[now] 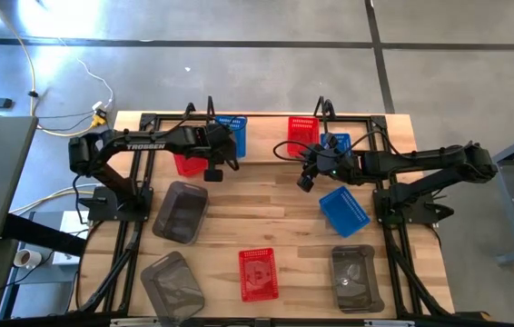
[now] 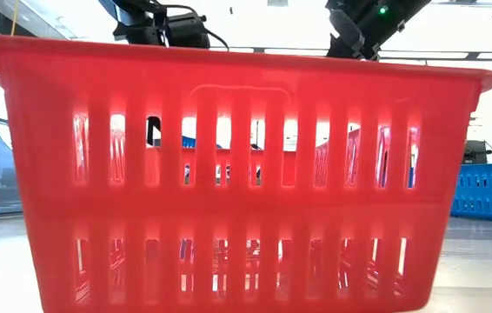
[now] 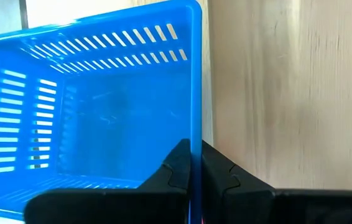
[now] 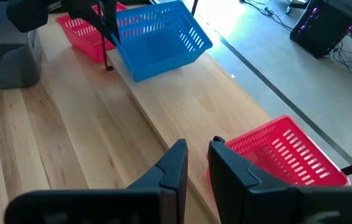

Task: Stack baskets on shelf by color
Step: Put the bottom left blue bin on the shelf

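In the high view my left gripper (image 1: 224, 148) reaches to a blue basket (image 1: 232, 136) at the table's far edge, between the shelf's looped posts (image 1: 210, 107). It is shut on that basket. A red basket (image 1: 187, 164) lies under the left arm. My right gripper (image 1: 308, 173) hovers just near of a red basket (image 1: 302, 134) on the shelf and beside another blue basket (image 1: 335, 143). Its fingers are open by a narrow gap (image 4: 198, 158) over bare wood, with the red basket (image 4: 282, 155) next to one finger. My left gripper pinches the blue basket's long side wall at its rim (image 3: 195, 134), one finger (image 3: 177, 168) inside the basket and one outside. The fingers come from above, pointing down. In the right wrist view the blue basket (image 4: 157, 34) sits tilted.
Nearer on the table lie a blue basket (image 1: 343, 210), a red basket (image 1: 258, 273) that fills the low view (image 2: 246, 174), and three grey baskets (image 1: 182, 212) (image 1: 172, 283) (image 1: 357, 278). Black arm frames run along both table sides. Bare wood shows in the table's middle (image 1: 266, 204).
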### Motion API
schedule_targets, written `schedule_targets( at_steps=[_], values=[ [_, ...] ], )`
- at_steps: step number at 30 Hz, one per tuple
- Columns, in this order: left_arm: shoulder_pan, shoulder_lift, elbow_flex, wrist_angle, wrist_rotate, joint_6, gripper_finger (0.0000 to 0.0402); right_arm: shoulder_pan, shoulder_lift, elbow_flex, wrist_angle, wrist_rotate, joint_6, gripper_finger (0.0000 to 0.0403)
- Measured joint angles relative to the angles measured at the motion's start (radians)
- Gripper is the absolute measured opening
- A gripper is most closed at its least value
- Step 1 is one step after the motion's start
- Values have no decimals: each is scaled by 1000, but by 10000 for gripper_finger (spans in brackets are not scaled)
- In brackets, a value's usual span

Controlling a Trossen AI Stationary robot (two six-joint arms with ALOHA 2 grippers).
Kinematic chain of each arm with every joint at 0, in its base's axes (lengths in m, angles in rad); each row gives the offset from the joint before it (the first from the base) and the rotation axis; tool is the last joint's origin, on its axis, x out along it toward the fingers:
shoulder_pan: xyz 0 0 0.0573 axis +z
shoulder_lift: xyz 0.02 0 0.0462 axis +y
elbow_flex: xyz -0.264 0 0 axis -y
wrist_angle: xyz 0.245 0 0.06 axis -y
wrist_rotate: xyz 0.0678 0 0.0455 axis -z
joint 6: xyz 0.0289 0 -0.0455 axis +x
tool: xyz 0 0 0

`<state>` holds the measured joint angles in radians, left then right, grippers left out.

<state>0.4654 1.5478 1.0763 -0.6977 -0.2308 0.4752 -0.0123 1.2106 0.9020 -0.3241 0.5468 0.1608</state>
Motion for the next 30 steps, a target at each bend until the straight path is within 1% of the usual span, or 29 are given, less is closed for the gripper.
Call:
schedule_targets(
  at_steps=[13,17,20,30],
  values=[
    [0,0,0,19,-20,-1,1,0,0,0,0,0,0,53],
    [0,0,0,37,-11,-4,1,0,0,0,0,0,0,53],
    [0,16,2,44,6,-3,1,0,0,0,0,0,0,53],
    [7,66,2,40,-1,-30,3,0,0,0,4,0,-1,53]
  ],
)
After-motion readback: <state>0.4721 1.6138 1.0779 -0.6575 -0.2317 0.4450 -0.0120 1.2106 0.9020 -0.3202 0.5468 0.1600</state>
